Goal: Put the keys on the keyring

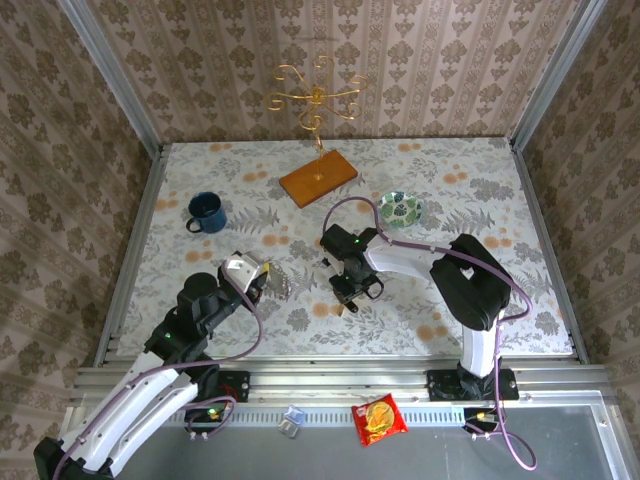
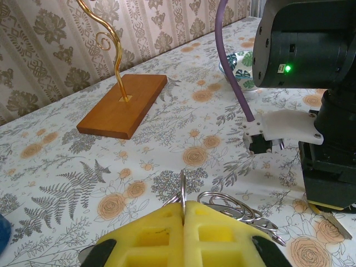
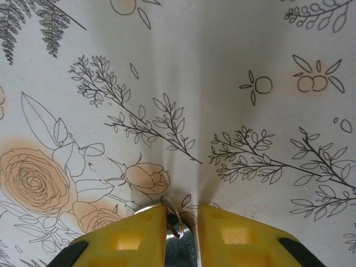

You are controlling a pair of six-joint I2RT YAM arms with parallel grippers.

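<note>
Yellow pads [image 2: 156, 228] of the left gripper [image 2: 183, 208] sit pressed together at the bottom of the left wrist view. They pinch the keyring [image 2: 182, 186], which stands upright and edge-on above the fingertips. Further wire loops [image 2: 233, 207] of the same bunch splay out low to its right, over the table [image 1: 450, 200]. The right gripper [image 3: 182, 219] is still part open around a flat metal piece that I take to be a key [image 3: 181, 247]. Its small ring [image 3: 173, 216] pokes out just past the fingertips, close above the flowered cloth. The colour of the key's head cannot be told, since the fingers cover it. From overhead the two grippers sit side by side near the middle of the table. The left one is on the left with the keyring pointing toward the right one, and a clear gap of bare cloth lies between them. The key's long axis seems to run along the right fingers and down toward the table, while the keyring's plane stands vertical. My judgement is that the coming move turns on this: the right arm must lift and carry the key leftward across the gap. It must also turn the key so that its ring end meets the keyring where the wire parts, and the left arm only has to hold the ring steady.
</note>
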